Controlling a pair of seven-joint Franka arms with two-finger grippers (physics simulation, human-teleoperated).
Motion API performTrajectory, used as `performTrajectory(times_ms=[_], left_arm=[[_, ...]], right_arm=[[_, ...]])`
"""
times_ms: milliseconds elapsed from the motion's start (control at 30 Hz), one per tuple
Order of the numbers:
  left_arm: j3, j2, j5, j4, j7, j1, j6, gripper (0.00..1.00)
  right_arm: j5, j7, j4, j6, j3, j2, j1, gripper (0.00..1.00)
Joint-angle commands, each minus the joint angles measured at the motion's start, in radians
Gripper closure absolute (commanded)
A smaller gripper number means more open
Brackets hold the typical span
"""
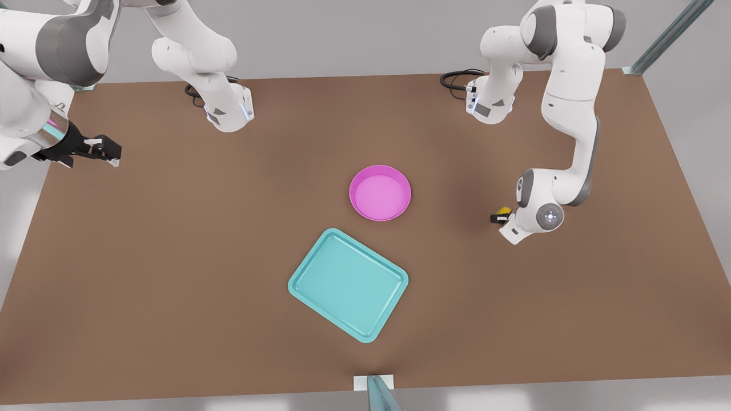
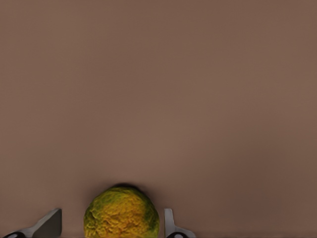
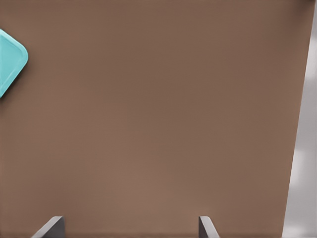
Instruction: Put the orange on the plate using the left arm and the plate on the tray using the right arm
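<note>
- My left gripper (image 1: 502,217) is down at the table (image 1: 171,257), on the front view's right of the plate (image 1: 380,193) and well apart from it. In its wrist view the orange (image 2: 122,213) sits between the two fingers (image 2: 171,224), which stand spread with a gap on either side, so nothing is gripped yet.
- I judge the orange light, firm and apt to roll; its rough skin should give the pads grip. I would pinch it across its widest part.
- It looks yellow-orange mottled with green, tiny beside the plate.
- The plate is empty: bright pink, round, with a raised rim. I take it for stiff and smooth; that rim looks like the only handhold.
- The tray (image 1: 349,284) lies just beside the plate, nearer the camera, teal, turned askew, empty.
- My right gripper (image 1: 105,151) waits far off on the plate's other side, at the table edge, fingers (image 3: 205,228) spread and holding nothing.
</note>
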Motion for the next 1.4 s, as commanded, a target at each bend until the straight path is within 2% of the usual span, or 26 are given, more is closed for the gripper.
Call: performTrajectory(times_ms=[0, 267, 367, 467, 533, 733, 833, 1000, 1067, 1233, 1367], left_arm=[[0.0, 0.003, 0.0, 0.001, -0.008, 0.0, -0.006, 0.0], [0.0, 0.026, -0.004, 0.003, -0.008, 0.0, 0.021, 0.0], [0.0, 0.024, -0.004, 0.003, -0.008, 0.0, 0.018, 0.11], [0.0, 0.018, -0.006, 0.0, -0.008, -0.002, -0.011, 0.12], [0.0, 0.018, -0.004, 0.001, -0.01, -0.002, -0.017, 0.19], [0.0, 0.026, -0.004, 0.003, -0.005, -0.002, 0.002, 0.21], [0.0, 0.032, -0.004, 0.003, -0.005, -0.002, 0.006, 0.28], [0.0, 0.037, -0.006, 0.003, -0.005, -0.003, 0.015, 0.28], [0.0, 0.034, -0.004, 0.003, -0.005, -0.003, 0.011, 0.37], [0.0, 0.015, -0.006, 0.003, -0.021, -0.011, -0.038, 0.37], [-0.023, -0.088, -0.015, 0.01, -0.221, -0.202, -0.198, 0.35]], right_arm=[[0.0, -0.002, 0.0, -0.001, -0.001, -0.001, 0.003, 0.0], [-0.001, -0.003, -0.008, -0.001, -0.001, -0.004, 0.006, 0.0], [-0.001, -0.003, -0.02, -0.001, -0.001, -0.009, 0.006, 0.0], [-0.001, -0.005, -0.031, -0.001, 0.001, -0.006, 0.008, 0.0], [-0.001, -0.011, -0.031, -0.001, 0.001, -0.004, 0.006, 0.0], [-0.001, -0.012, -0.029, -0.002, 0.001, -0.001, 0.006, 0.0], [-0.001, -0.012, -0.029, -0.002, 0.001, -0.001, 0.006, 0.0], [-0.001, -0.012, -0.029, -0.002, 0.001, -0.001, 0.005, 0.0], [-0.001, -0.02, -0.029, -0.001, 0.001, 0.0, 0.005, 0.0], [-0.001, -0.022, -0.029, -0.001, 0.001, -0.001, 0.003, 0.0], [-0.001, -0.023, -0.031, -0.001, 0.001, 0.0, 0.002, 0.0]])
